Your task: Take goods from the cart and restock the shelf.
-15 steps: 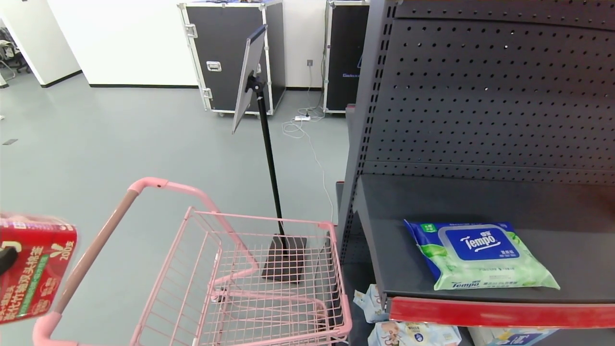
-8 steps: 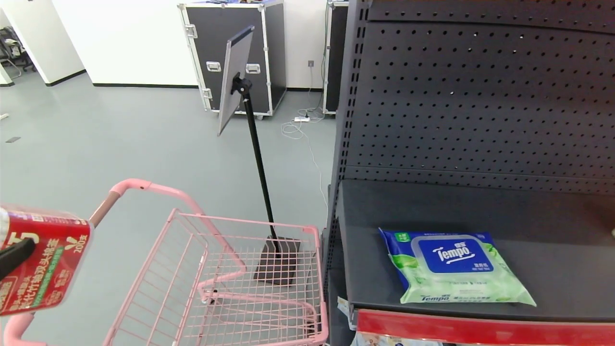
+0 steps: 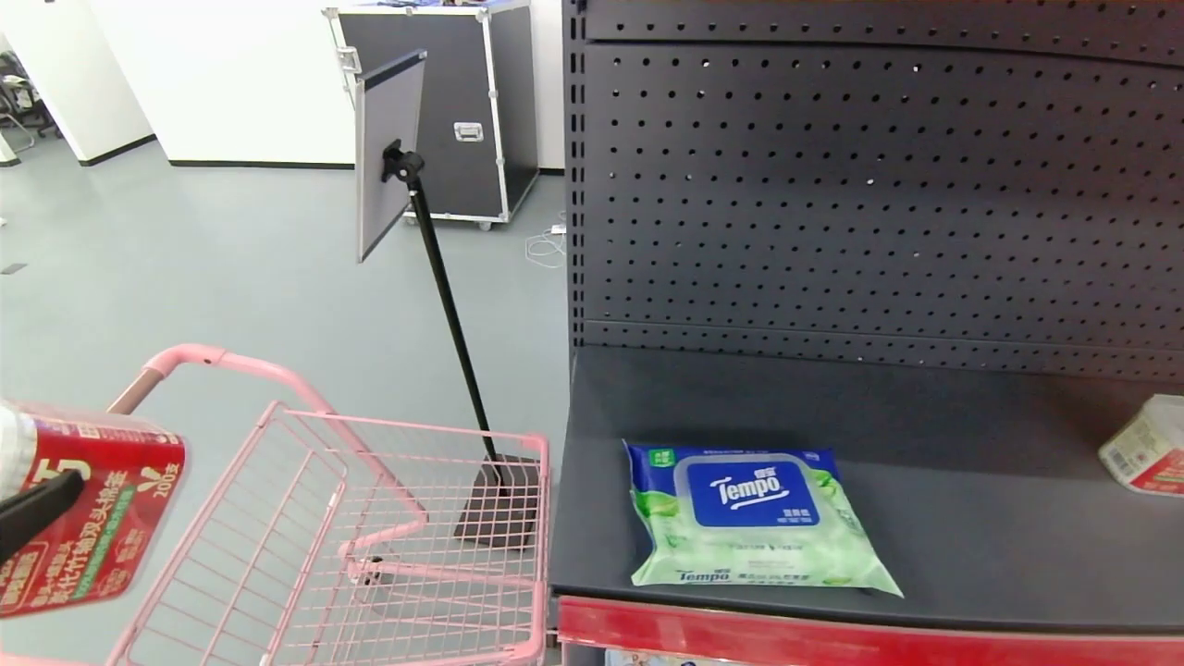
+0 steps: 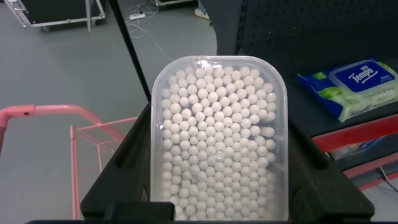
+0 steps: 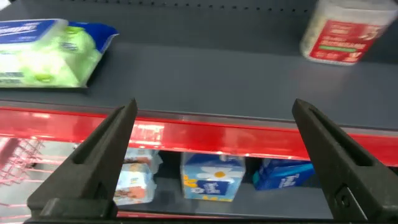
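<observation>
My left gripper (image 4: 221,165) is shut on a clear cotton swab box (image 4: 219,137) with a red label (image 3: 83,509), held above the handle end of the pink cart (image 3: 370,518). The dark shelf (image 3: 925,398) stands to the cart's right. A blue-green wipes pack (image 3: 754,518) lies flat near the shelf's front left. A second red-labelled swab box (image 3: 1147,444) lies at the shelf's far right. My right gripper (image 5: 214,155) is open with nothing in it, in front of the shelf's red front edge (image 5: 249,134), between the wipes pack (image 5: 43,53) and the second box (image 5: 342,28).
A sign on a black pole stand (image 3: 444,305) rises just behind the cart, its base by the shelf's left corner. A black flight case (image 3: 462,111) stands at the back wall. Packaged goods (image 5: 211,177) sit on the lower shelf. Open grey floor lies to the left.
The shelf and cart have shifted left in the head view, so I have moved right along the shelf. The second swab box at the shelf's right has come into view. The held box keeps its place.
</observation>
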